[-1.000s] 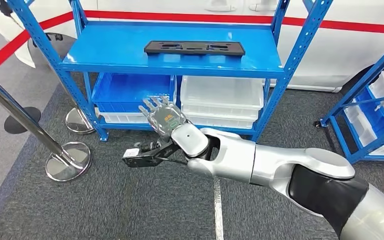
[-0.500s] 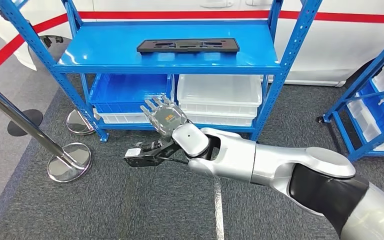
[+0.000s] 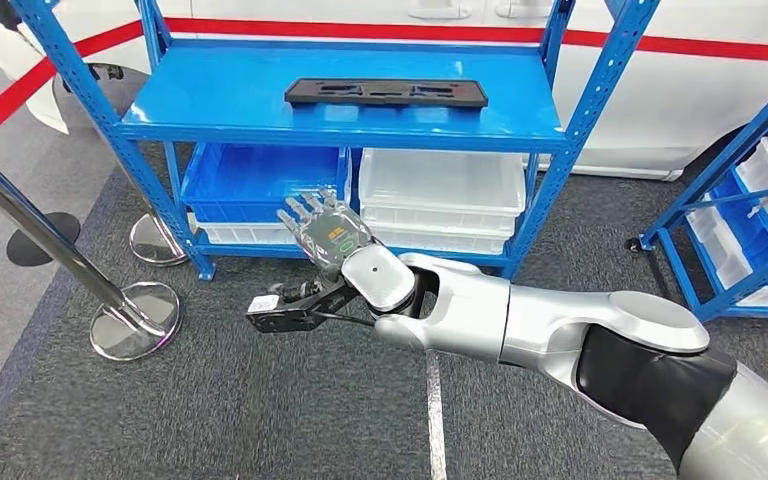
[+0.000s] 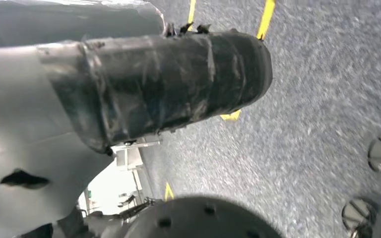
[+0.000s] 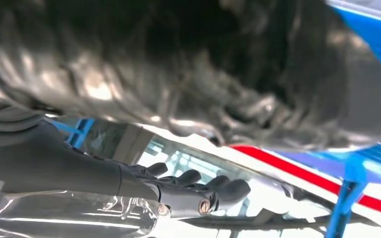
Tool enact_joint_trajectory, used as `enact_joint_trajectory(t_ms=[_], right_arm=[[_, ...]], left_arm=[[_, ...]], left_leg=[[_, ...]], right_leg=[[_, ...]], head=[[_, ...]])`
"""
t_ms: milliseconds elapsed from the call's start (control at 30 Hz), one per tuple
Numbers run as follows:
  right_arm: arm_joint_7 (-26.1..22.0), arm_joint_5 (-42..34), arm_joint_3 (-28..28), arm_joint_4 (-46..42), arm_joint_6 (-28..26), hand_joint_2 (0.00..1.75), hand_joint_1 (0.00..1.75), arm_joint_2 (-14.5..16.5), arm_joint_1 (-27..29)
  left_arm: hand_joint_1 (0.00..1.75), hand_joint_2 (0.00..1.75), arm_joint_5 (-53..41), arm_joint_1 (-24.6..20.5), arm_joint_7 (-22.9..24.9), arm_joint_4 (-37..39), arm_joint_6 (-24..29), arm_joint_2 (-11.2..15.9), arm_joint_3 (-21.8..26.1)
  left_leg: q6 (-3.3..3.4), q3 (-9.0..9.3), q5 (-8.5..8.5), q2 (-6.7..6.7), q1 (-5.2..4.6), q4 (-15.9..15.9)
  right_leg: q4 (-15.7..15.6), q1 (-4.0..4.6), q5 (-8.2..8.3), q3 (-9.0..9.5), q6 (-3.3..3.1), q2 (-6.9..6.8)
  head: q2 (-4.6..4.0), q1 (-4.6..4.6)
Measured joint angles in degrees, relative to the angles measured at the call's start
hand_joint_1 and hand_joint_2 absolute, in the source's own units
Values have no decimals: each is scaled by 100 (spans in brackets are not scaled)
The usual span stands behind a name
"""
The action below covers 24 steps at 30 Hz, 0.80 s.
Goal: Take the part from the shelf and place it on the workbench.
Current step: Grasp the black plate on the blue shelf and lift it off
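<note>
Head view shows us the flat black part lying untouched on the blue shelf; our right hand hovers below, fingers spread, empty. It looks stiff and light; we would grip one long edge.

right hand blurred, shelf top cropped

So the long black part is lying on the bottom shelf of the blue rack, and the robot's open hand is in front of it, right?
Not quite: the black part lies on the top shelf of the blue rack, as the head view shows. The open right hand is in front, lower down.
</note>
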Motion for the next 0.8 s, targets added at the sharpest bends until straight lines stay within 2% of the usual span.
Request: enact_joint_trajectory(t_ms=[67, 100, 133, 167, 233, 300, 400, 467, 500, 567, 600, 633, 667, 700, 733, 800], right_arm=[[1, -1, 3, 2, 6, 0, 0, -1, 0], [1, -1, 7, 5, 10, 0, 0, -2, 12], [1, -1, 13, 9, 14, 0, 0, -4, 23], [1, -1, 19, 13, 19, 0, 0, -5, 28], [2, -1, 24, 17, 27, 0, 0, -7, 19], [3, -2, 25, 18, 41, 0, 0, -7, 7], [3, -2, 27, 24, 50, 0, 0, -9, 4], [4, -2, 28, 26, 53, 0, 0, -9, -7], [5, -1, 29, 26, 56, 0, 0, -9, -14], [5, 0, 39, 28, 71, 0, 0, -9, -21], [5, 0, 48, 30, 77, 0, 0, -9, -20], [5, -1, 60, 31, 83, 0, 0, -9, -19], [5, -1, 70, 32, 87, 0, 0, -9, -19], [5, -1, 77, 32, 93, 0, 0, -9, -21], [5, -1, 81, 32, 98, 0, 0, -9, -27], [5, -1, 84, 32, 105, 0, 0, -9, -47]], left_arm=[[0, 0, 0, 1, 7, 0, 0, 2, -2], [0, 0, 0, 0, 8, 0, 0, 4, -3], [0, 0, 0, 0, 7, 0, -1, 7, -4], [0, 0, 0, 0, 7, 0, -2, 9, -5], [0, 0, 0, 5, 6, 0, -15, 10, -7], [0, 0, 0, 3, 5, 0, -30, 13, -7], [0, 0, 0, 3, 1, 0, -37, 19, -10], [0, 0, 0, 7, -1, 0, -49, 17, -14], [0, 0, 0, 5, -1, 0, -58, 17, -16], [0, 0, 0, 0, -1, 0, -74, 18, -19], [0, 0, 0, -1, -1, 0, -79, 19, -20], [0, 0, 0, 1, -1, 0, -83, 19, -21], [0, 0, 0, 4, -1, 0, -85, 19, -21], [0, 0, -1, 6, -2, 0, -87, 20, -22], [0, 0, -1, 7, -4, 0, -87, 21, -23], [0, 0, -2, 4, -13, 0, -87, 31, -24]], left_leg=[[25, 0, 1, 8, -2, -1], [33, -5, -6, 7, -2, 10], [35, -7, -16, 4, -2, 25], [34, -8, -30, -1, 0, 45], [-1, -12, -77, -12, 7, 110], [-61, -53, -129, -21, -12, 204], [-124, -91, -144, -24, -23, 232], [-179, -147, -245, -18, -11, 362], [-212, -235, -361, -16, -4, 555], [-267, -563, -685, -12, 11, 1248], [-279, -730, -795, -12, 17, 1580], [-283, -841, -823, -12, 20, 1783], [-274, -844, -734, -12, 20, 1756], [-253, -738, -551, -12, 19, 1507], [-221, -557, -331, -13, 14, 1108], [-153, -214, -88, -18, -19, 405]], right_leg=[[722, -6, -341, -336, 19, -5], [1034, -10, -436, -490, 29, -6], [1166, -16, -427, -560, 38, -6], [1081, -25, -317, -527, 44, -7], [389, -46, 37, -200, 43, -10], [-178, -42, 211, 70, 10, -1], [-263, -21, 212, 98, -78, 14], [-288, -45, 228, 109, -136, 17], [-299, -60, 235, 116, -160, 15], [-301, -59, 233, 119, -190, 9], [-300, -56, 230, 119, -197, 8], [-300, -54, 228, 121, -200, 10], [-300, -52, 225, 126, -201, 15], [-300, -50, 221, 135, -201, 23], [-302, -48, 216, 146, -197, 31], [-310, -34, 209, 155, -172, 39]], head=[[0, 3], [0, 2], [0, 2], [0, 2], [0, 1], [0, -4], [0, -6], [0, -12], [0, -17], [0, -25], [0, -23], [0, -23], [0, -23], [0, -24], [0, -24], [0, -22]])
